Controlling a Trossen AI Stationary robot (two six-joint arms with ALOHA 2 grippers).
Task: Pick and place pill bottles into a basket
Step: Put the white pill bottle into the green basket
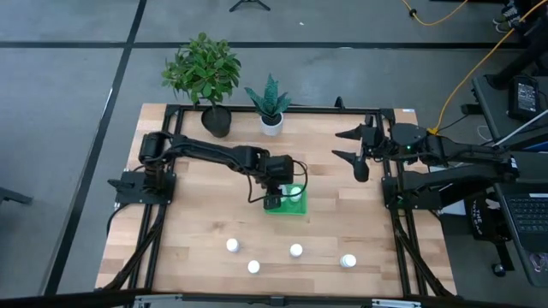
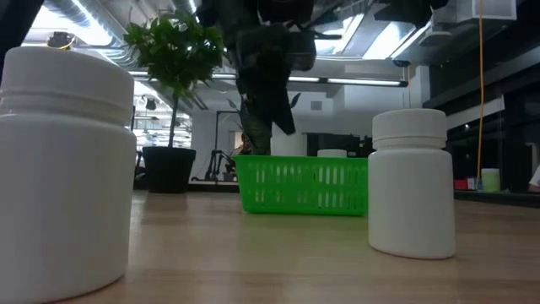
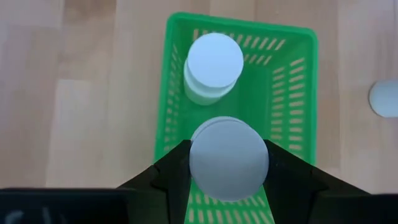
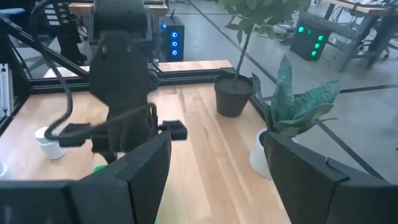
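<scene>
Left pincer pinches a pill bottle over the green basket, beside one bottle already inside. Advised: lower it upright into the free space before letting go. Right pincer waits spread at the surface's far right.

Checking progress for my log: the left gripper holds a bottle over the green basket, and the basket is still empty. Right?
Not quite: the basket is not empty. The left wrist view shows one pill bottle already standing inside it, while the left gripper holds another bottle over it.
</scene>
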